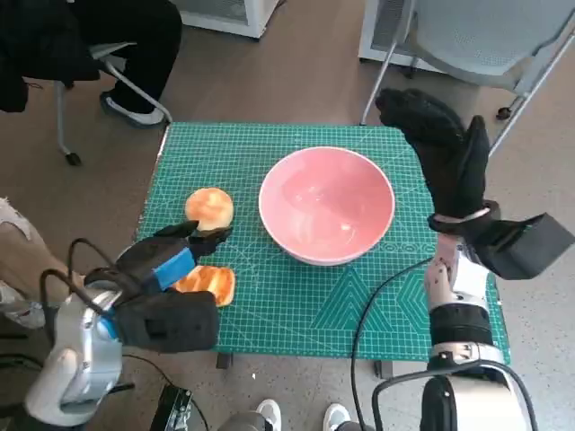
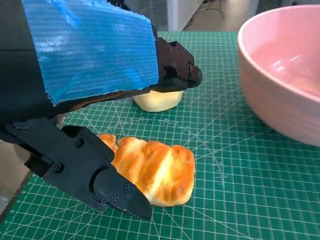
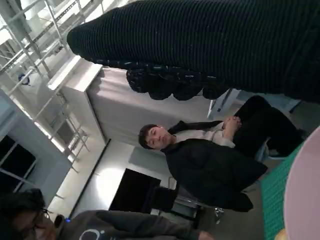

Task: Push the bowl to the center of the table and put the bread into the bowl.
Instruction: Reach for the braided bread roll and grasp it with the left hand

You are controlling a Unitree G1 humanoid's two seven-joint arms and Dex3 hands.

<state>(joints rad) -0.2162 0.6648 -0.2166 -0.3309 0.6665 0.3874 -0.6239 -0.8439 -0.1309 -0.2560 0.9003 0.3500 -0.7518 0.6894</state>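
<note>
The wide pink plastic bowl (image 1: 327,205) sits roughly in the middle of the green gridded cutting mat (image 1: 269,310) that covers the small table, so the pushing part of the task looks done. Nothing lies inside the bowl. Two breads rest on the mat to its left: a round pale bun (image 1: 209,207) and, nearer the robot, a golden glazed braided bread (image 2: 157,170). The blue-taped black left hand (image 1: 169,265) hangs just over the braided bread with its fingers (image 2: 112,190) spread on either side of it, gripping nothing yet. The black-gloved right hand (image 1: 445,153) is raised beside the bowl's right rim, fingers extended and empty. Grasping the bread and placing it in the bowl remains.
</note>
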